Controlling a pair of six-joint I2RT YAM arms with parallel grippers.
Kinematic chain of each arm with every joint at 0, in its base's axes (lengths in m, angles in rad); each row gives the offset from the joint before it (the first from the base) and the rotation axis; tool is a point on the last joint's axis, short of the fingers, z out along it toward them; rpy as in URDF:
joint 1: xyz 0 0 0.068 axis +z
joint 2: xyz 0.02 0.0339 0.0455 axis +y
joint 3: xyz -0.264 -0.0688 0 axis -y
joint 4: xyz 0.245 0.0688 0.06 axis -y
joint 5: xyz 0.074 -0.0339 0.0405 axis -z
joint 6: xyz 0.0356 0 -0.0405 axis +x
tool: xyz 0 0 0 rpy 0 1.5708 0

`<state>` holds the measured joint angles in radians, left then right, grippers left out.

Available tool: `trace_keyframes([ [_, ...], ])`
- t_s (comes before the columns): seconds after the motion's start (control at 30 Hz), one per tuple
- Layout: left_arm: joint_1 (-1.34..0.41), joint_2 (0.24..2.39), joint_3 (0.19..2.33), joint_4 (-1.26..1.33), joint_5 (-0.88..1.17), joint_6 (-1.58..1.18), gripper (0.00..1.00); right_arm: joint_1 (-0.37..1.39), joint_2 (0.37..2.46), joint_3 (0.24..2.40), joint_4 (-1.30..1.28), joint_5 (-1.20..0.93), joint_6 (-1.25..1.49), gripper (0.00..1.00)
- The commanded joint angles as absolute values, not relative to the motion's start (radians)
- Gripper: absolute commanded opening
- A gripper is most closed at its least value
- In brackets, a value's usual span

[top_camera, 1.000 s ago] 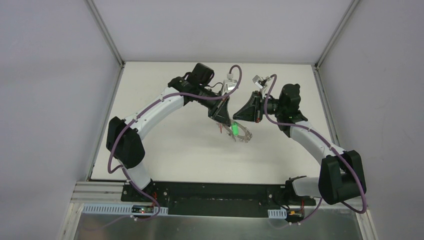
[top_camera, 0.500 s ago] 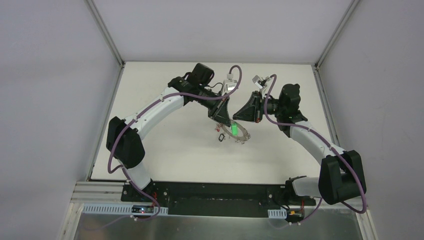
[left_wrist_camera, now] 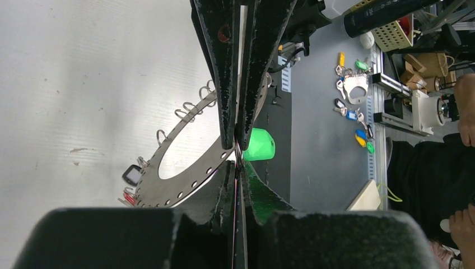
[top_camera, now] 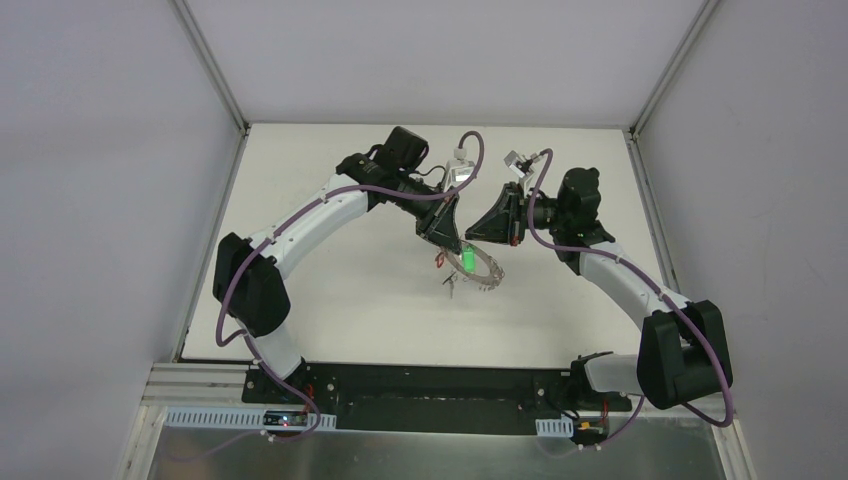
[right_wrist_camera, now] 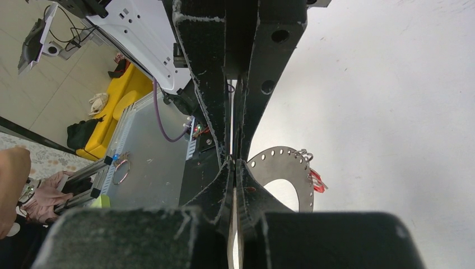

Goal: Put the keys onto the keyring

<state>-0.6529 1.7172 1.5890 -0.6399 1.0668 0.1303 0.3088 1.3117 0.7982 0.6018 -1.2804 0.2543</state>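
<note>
- 2 tiny red- and black-headed keys point(left_wrist_camera: 133, 175) already hang on the large flat grey metal keyring point(left_wrist_camera: 185, 182).
- Green-headed key point(left_wrist_camera: 257, 144), seemingly not yet threaded, sits at the left end effector point(left_wrist_camera: 237, 147), its tips pressed together.
- Right end effector point(right_wrist_camera: 234, 159), also pressed together, meets the keyring's rim.

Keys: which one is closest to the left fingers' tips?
The green-headed key, right beside the left fingers' tips; the dark-headed key and red-headed key sit at the keyring's far rim.

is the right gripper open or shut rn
Shut: the right gripper fingers meet with no visible gap, closed at the rim of the keyring.
</note>
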Motion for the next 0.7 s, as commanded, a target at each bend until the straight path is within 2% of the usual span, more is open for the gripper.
trace_keyframes([
  [0.0,-0.655,1.713,1.620,-0.677,1.085,0.161,0.10,0.302,1.273,0.820,0.669,-1.274,0.258,0.00],
  [0.1,-0.648,1.697,1.626,-0.701,1.066,0.183,0.20,0.300,1.271,0.820,0.669,-1.277,0.256,0.00],
  [0.23,-0.636,1.675,1.630,-0.699,1.048,0.193,0.28,0.301,1.270,0.820,0.669,-1.278,0.259,0.00],
  [0.67,-0.633,1.706,1.728,-0.719,1.034,0.191,0.34,0.299,1.267,0.817,0.669,-1.275,0.261,0.00],
])
